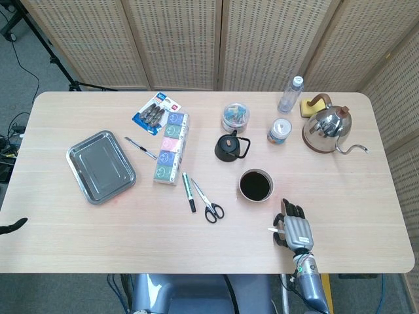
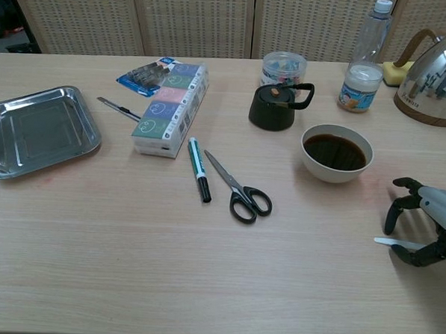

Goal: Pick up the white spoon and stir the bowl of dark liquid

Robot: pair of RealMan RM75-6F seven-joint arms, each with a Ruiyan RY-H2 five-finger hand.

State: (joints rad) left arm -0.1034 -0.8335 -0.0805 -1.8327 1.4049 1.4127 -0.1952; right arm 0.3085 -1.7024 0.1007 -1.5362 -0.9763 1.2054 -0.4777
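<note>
The white spoon (image 2: 390, 241) lies flat on the table at the right, and only its end pokes out left of my right hand (image 2: 423, 231). That hand arches over the spoon with fingers and thumb apart, the thumb low beside the handle. In the head view the spoon's tip (image 1: 272, 229) shows left of the right hand (image 1: 295, 229). The white bowl of dark liquid (image 2: 337, 153) stands a short way beyond the hand, also seen as the bowl (image 1: 255, 185) from above. A dark bit of my left hand (image 1: 12, 226) shows at the far left edge, off the table.
Scissors (image 2: 239, 190) and a green marker (image 2: 198, 169) lie left of the bowl. A black teapot (image 2: 277, 105), a jar (image 2: 283, 67), a bottle (image 2: 367, 47) and a steel kettle (image 2: 437, 81) stand behind it. A metal tray (image 2: 38, 130) sits far left.
</note>
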